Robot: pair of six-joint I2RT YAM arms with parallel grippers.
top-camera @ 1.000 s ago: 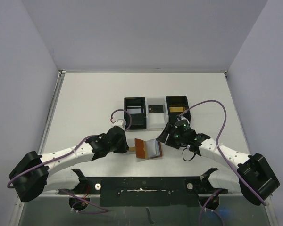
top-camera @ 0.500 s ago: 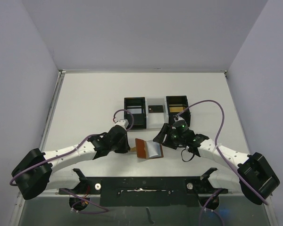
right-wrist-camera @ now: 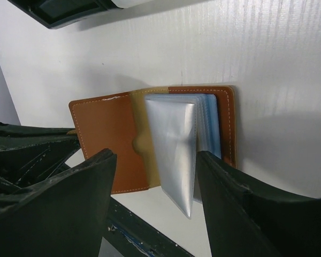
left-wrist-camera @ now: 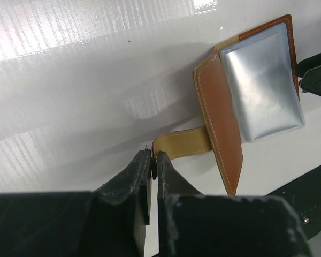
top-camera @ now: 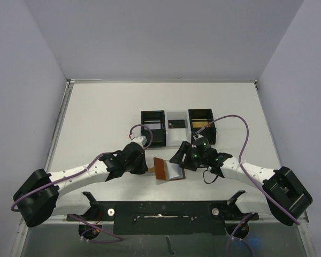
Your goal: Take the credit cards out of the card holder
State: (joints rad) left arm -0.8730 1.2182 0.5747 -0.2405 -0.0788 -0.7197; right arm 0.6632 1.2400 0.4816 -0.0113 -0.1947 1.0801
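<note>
The card holder [right-wrist-camera: 104, 142] lies open, its plastic sleeves in view.

Bright, even overhead light; glare and blur in the wrist views.

Flat and sharp across the glossy white tabletop [top-camera: 96, 123] from above, with only faint soft shadows and a lavender cast on the plain walls [top-camera: 160, 37]. Streaked white glare along the upper tabletop in the left wrist view, a hard sheen on the silvery plastic sleeve [left-wrist-camera: 262, 80] of the small reddish-brown leather card holder [left-wrist-camera: 224, 134], a smudged reflection to its left. Dark and blurred at the bottom around the black left claw [left-wrist-camera: 154, 155]. Ribbed highlights in the right wrist view, soft shadow right of the card holder, defocused black fingers [right-wrist-camera: 69, 198] of the right claw [right-wrist-camera: 155, 160].
</note>
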